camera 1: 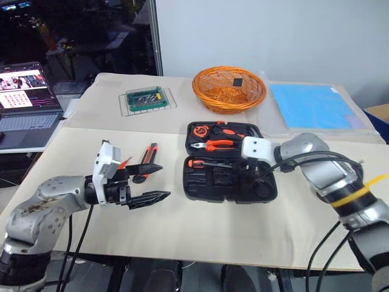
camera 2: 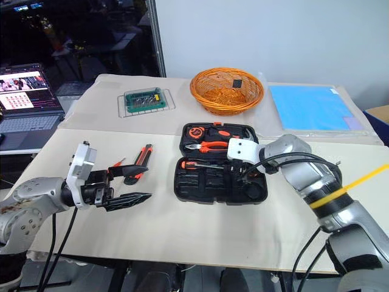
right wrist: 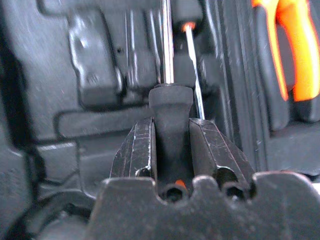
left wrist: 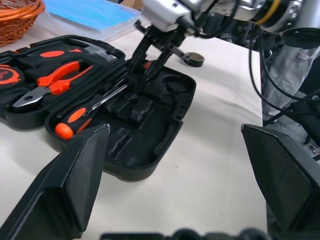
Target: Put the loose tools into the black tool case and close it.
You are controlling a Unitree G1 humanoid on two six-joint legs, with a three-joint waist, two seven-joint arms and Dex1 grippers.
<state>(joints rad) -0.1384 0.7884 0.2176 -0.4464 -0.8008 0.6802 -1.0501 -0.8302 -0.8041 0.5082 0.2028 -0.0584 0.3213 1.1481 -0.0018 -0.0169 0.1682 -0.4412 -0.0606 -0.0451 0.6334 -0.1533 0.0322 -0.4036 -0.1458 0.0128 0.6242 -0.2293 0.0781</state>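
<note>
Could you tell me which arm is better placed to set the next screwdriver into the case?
The right. The right gripper is shut on a black-handled steel-shaft screwdriver directly over the open black moulded-plastic tool case. The left gripper hangs open and empty beside it.

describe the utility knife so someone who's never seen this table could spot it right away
Start at the open black tool case in the middle of the table and look to the robot's left. There, on the bare tabletop beside the left gripper, lies the utility knife. It is a flat orange-and-black bar, broader than the slim orange screwdriver beside it.
</note>
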